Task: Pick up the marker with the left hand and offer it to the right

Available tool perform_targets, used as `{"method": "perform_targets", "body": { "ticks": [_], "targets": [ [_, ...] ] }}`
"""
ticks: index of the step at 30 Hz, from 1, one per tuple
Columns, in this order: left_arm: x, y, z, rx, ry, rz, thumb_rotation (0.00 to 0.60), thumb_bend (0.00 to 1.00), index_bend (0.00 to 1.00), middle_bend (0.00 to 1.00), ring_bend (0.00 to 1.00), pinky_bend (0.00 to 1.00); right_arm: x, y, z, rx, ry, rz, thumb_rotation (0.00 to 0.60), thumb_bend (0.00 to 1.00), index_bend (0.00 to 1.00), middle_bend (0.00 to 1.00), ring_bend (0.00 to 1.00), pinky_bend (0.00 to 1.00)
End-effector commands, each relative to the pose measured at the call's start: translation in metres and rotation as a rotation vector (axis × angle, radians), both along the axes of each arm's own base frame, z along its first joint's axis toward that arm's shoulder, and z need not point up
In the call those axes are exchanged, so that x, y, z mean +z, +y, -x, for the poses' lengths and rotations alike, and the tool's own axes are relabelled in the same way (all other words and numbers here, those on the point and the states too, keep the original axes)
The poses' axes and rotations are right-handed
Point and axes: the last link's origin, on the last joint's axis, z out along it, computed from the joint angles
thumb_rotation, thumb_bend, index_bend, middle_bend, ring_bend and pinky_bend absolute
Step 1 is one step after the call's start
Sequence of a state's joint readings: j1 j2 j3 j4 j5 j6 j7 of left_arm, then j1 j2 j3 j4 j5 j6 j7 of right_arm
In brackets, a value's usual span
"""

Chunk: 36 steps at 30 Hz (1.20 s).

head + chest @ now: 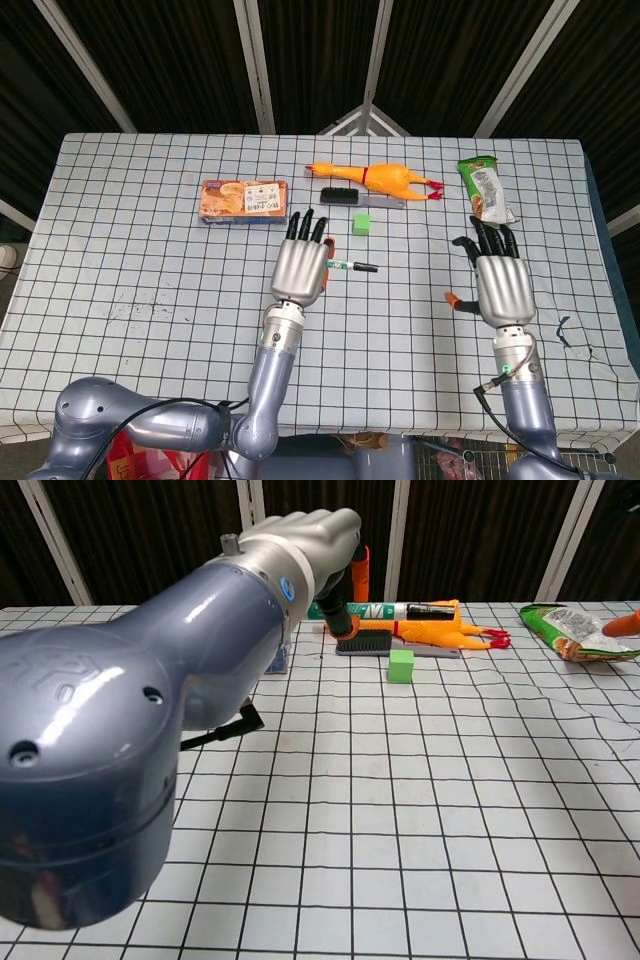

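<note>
Raised above the checked table (120,230), left hand (300,268) gripping the marker (352,266), seen back-side up in the head view with fingers pointing to 12 o'clock. Marker held level, black cap sticking out toward 3 o'clock, clear of the cloth; in the chest view, lined up in front of the rubber chicken (440,620) and above the brush (365,640). At 3 o'clock from the left hand and well apart from it, right hand (498,283) lifted with fingers spread and nothing in them, orange thumb tip out toward 9 o'clock. At 2 o'clock from the left hand, level with its fingertips, a small green cube (362,223); further toward 12, brush and chicken lying side by side. At 11 o'clock, an orange snack box (245,200) lying flat. At 12 o'clock from the right hand, a green packet (485,190) near the table's far edge.
</note>
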<state>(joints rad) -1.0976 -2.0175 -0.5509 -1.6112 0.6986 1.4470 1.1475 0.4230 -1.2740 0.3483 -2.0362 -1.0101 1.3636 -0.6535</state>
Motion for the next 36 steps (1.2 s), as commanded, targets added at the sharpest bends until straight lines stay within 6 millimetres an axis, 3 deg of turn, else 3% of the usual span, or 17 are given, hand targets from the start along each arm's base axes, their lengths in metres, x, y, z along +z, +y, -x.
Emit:
{"method": "perform_targets", "body": {
  "ticks": [1,11,24,36],
  "targets": [
    [0.000,0.000,-0.003,-0.002,-0.009,-0.003,0.600,0.57,0.54,0.13,0.00,0.00,-0.005,-0.003,-0.019,0.014,0.006,-0.010,0.600,0.14,0.33,0.08,0.11,0.04],
    [-0.005,0.000,-0.007,-0.006,-0.015,-0.002,0.600,0.57,0.54,0.13,0.00,0.00,-0.024,-0.002,-0.040,0.036,0.031,-0.050,0.600,0.32,0.35,0.08,0.11,0.04],
    [-0.013,-0.004,-0.017,-0.036,-0.054,0.002,0.600,0.57,0.54,0.14,0.00,0.00,-0.052,-0.007,-0.069,0.048,0.014,-0.101,0.600,0.34,0.35,0.08,0.11,0.04],
    [-0.020,-0.005,-0.017,-0.037,-0.059,0.014,0.600,0.57,0.54,0.14,0.00,0.00,-0.063,-0.010,-0.084,0.046,-0.005,-0.102,0.600,0.34,0.35,0.08,0.11,0.04]
  ]
}}
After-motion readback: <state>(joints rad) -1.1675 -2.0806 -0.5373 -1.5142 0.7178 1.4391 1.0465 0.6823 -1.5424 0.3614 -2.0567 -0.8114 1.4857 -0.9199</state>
